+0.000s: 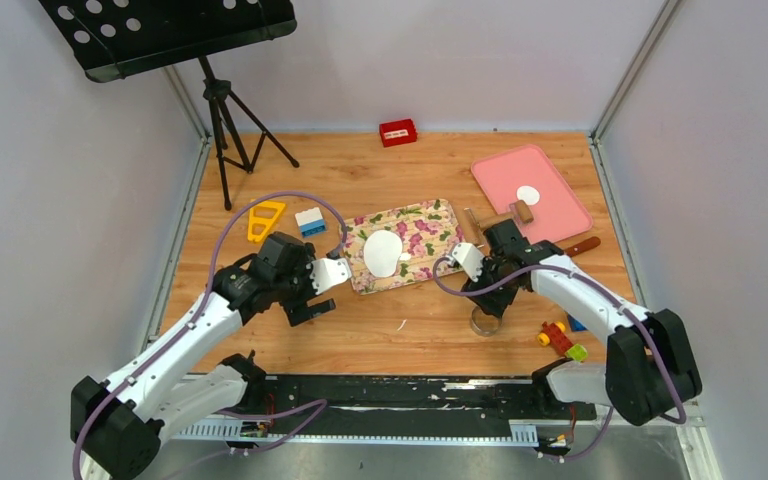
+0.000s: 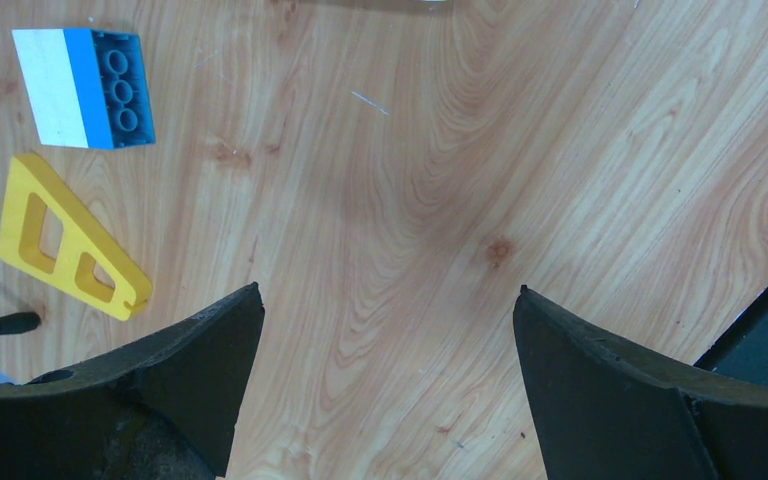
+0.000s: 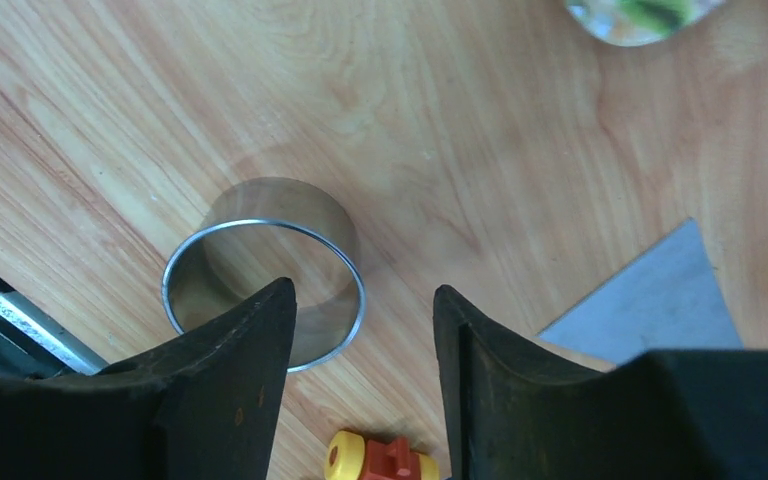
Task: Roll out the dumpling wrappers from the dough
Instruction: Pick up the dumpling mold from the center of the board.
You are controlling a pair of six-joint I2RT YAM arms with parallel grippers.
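Right gripper astride metal ring rim

Red box label seemingly illegible

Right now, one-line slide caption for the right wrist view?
Right gripper poised over a shiny metal ring cutter on the wooden table, open jaws straddling its rim; yellow-and-red toy nearby.

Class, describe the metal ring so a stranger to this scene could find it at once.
Start at the floral-patterned board in the middle. Off its near right corner, below the right gripper, a short shiny metal ring stands on its rim. Unlike the coloured toy blocks nearby, it is plain and hollow.
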